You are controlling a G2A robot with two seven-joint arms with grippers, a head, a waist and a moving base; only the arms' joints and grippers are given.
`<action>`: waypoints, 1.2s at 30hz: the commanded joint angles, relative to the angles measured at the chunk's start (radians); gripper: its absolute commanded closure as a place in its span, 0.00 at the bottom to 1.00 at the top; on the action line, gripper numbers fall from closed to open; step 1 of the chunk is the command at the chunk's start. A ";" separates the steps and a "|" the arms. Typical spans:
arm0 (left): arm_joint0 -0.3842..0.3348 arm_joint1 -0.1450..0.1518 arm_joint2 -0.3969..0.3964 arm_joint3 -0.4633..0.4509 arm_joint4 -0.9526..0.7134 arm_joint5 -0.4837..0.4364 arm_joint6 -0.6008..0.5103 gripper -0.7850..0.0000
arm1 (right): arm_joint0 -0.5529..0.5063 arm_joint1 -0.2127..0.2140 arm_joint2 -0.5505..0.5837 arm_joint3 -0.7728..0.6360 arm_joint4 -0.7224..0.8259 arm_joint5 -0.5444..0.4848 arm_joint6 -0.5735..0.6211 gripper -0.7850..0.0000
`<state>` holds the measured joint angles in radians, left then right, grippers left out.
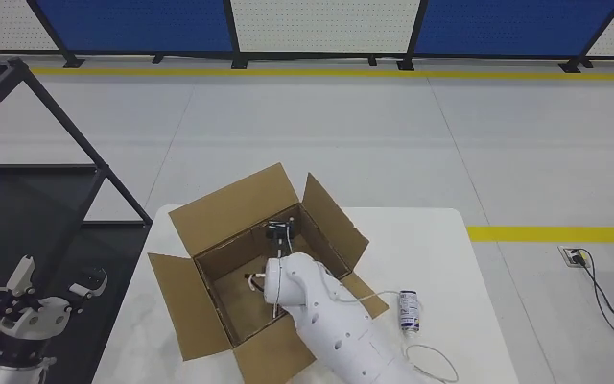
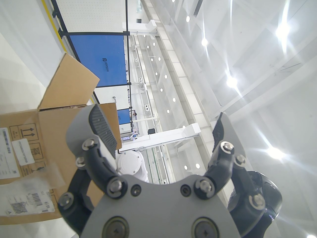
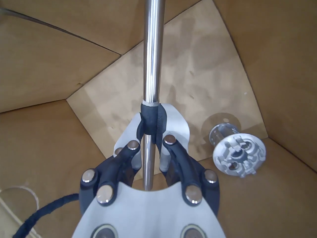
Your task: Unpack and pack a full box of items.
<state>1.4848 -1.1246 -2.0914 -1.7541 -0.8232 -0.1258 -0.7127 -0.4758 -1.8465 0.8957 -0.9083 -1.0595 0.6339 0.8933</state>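
The box [image 1: 235,206] is brown cardboard and sits on the white counter [image 1: 432,250]. Its four flaps are open and stick out to the sides. In the left wrist view, one outside wall has paper stickers [image 2: 24,149] on it.

The white right arm [image 1: 326,326] goes down into the box from above. The right gripper [image 3: 151,122] is inside the box. Its black fingers [image 3: 148,120] are pressed tight around a shiny metal rod [image 3: 153,50]. The rod sticks out past the fingers, deeper into the box. A silver metal part [image 3: 237,154] with a round, flat end lies on the box floor near a corner. It is off to one side of the rod and does not touch it.

On the counter, near the box, a small bottle [image 1: 410,311] lies on its side. A thin white cable [image 1: 436,363] curls on the counter close to it.

The left gripper [image 2: 161,130] is outside the box and points up at the ceiling. Its two fingers are spread wide and hold nothing. One finger has a dark ribbed pad [image 2: 102,125].
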 commanded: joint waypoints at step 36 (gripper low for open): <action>0.000 0.000 0.000 0.000 0.000 0.000 0.000 0.00 | -0.679 0.139 0.299 -1.121 0.090 -0.411 -0.156 1.00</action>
<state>1.4848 -1.1246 -2.0914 -1.7541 -0.8232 -0.1258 -0.7127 -1.1403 -1.7106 1.1738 -1.9811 -1.0052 0.2343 0.7234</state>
